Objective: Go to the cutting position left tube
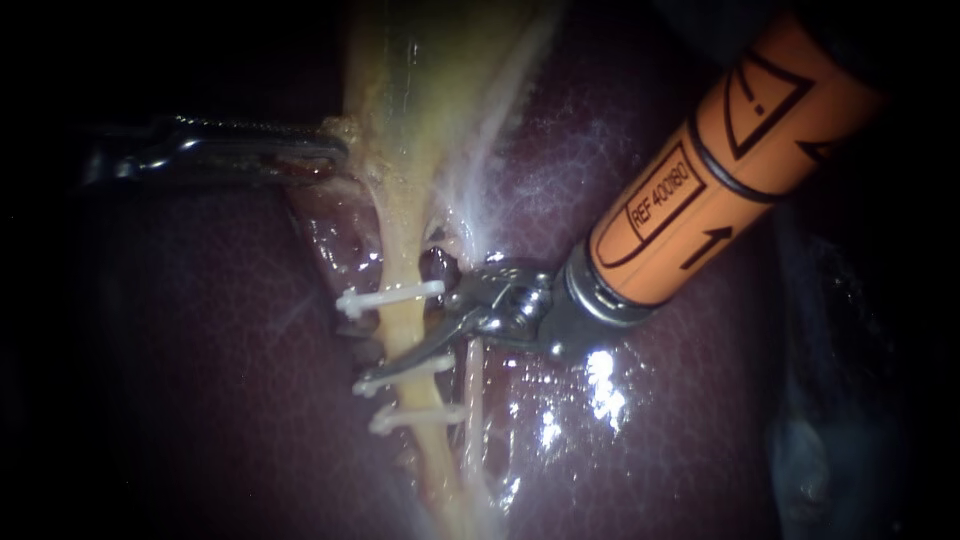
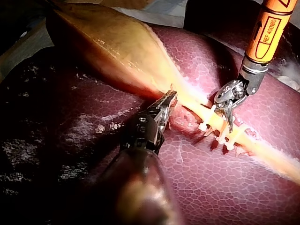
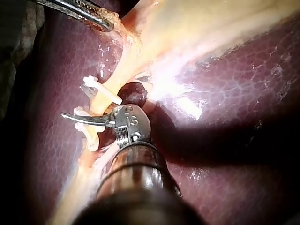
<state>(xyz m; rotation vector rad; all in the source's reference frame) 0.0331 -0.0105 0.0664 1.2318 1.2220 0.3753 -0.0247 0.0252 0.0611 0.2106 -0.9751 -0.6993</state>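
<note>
Two left instrument (image 1: 330, 152) jaws pinch gallbladder (image 1: 400, 90); right instrument (image 1: 385, 372) crosses left tube (image 1: 402, 325).

Three white clips (image 1: 390, 298) cross the left tube (image 1: 402, 335). The right instrument (image 1: 420, 350), in from 2 o'clock, fills the upper gap. The left instrument (image 1: 300, 155), gripping the gallbladder (image 1: 420, 90), bars 10 o'clock. Bare liver (image 1: 200, 380) lies open at 7 o'clock.

Printed label (image 1: 660, 205) on right instrument (image 1: 405, 358)
</note>
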